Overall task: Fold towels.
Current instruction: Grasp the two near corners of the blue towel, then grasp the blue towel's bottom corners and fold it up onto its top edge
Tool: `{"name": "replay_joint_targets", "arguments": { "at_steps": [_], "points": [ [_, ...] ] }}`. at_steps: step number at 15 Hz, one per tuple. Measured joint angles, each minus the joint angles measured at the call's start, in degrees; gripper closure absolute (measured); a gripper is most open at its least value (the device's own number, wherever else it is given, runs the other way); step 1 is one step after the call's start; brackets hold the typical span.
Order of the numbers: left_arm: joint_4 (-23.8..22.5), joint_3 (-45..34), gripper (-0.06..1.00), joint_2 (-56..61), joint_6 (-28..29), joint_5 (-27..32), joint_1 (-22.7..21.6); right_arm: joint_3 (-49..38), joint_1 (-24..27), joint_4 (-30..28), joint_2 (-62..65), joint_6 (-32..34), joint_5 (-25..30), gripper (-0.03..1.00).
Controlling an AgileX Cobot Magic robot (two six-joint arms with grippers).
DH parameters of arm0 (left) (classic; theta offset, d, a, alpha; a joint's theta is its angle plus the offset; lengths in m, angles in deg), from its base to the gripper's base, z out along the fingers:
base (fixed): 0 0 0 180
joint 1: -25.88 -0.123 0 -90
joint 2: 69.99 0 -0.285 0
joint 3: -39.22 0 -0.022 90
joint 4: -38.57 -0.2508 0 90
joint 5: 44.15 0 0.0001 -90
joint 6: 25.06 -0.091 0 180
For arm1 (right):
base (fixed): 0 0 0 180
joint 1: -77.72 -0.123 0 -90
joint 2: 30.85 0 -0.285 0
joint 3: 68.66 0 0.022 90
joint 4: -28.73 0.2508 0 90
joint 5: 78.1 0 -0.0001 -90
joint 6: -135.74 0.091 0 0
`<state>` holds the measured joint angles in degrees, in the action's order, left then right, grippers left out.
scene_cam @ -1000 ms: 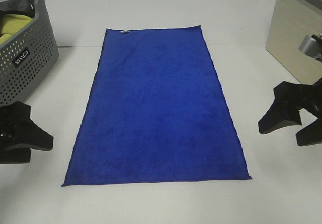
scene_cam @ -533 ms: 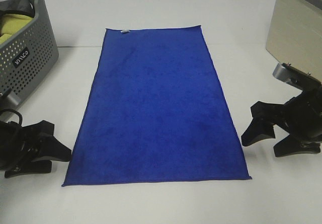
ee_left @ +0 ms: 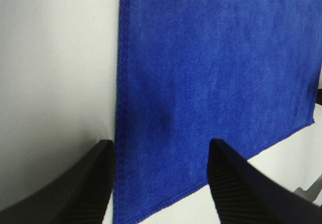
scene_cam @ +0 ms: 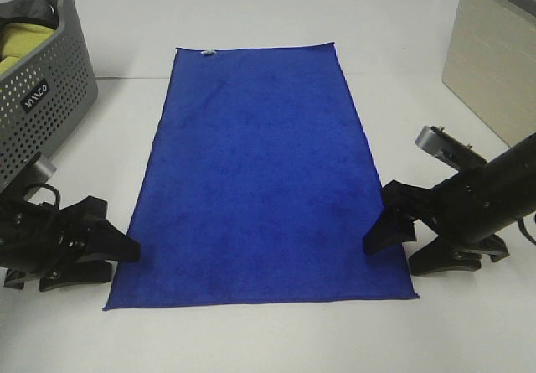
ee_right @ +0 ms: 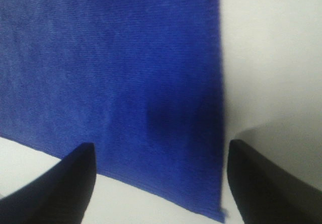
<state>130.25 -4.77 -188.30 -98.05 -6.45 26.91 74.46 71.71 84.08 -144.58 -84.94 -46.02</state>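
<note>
Blue towel (scene_cam: 261, 180) lies flat and spread on the white table (scene_cam: 276, 339), centred. Its long axis runs near-to-far from the camera, short edges at the near and far ends. The white tag (scene_cam: 207, 53) is on the far edge by the left corner. The left gripper (scene_cam: 124, 264) has its jaws spread and empty at the near-left corner. The right gripper (scene_cam: 388, 258) is likewise spread and empty at the near-right edge.

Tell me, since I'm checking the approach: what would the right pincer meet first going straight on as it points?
Probably the blue towel, at its right edge near the front corner; the open right pincer straddles that edge, height above it unclear.
</note>
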Motion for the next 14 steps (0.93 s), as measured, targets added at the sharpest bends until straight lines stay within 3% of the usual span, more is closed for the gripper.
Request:
{"name": "replay_joint_targets", "arguments": {
  "at_steps": [2,5,7,9,11,14],
  "points": [
    [0.57,0.97,0.40,-1.72,0.00,1.32,0.86,0.06,-2.75,3.72,-0.74,0.06,-0.80,0.27],
    [1.09,3.50,0.40,-3.04,0.00,1.20,5.73,0.06,-3.50,5.90,-1.15,0.06,-1.43,0.30],
    [1.89,4.18,0.44,-3.21,0.11,-0.17,7.05,0.06,-3.55,6.07,-1.38,0.11,-2.46,0.42],
    [2.12,4.18,0.66,-3.44,0.17,-2.01,7.10,0.06,-3.55,5.96,-1.89,0.29,-4.18,0.64],
    [2.06,4.18,0.92,-3.84,0.17,-3.09,7.10,-0.06,-3.55,5.27,-2.29,0.57,-5.27,0.93],
    [1.15,3.15,0.94,-2.75,0.17,-3.38,7.10,-0.69,-3.55,4.93,-1.66,2.06,-5.04,0.97]
  ]
}}
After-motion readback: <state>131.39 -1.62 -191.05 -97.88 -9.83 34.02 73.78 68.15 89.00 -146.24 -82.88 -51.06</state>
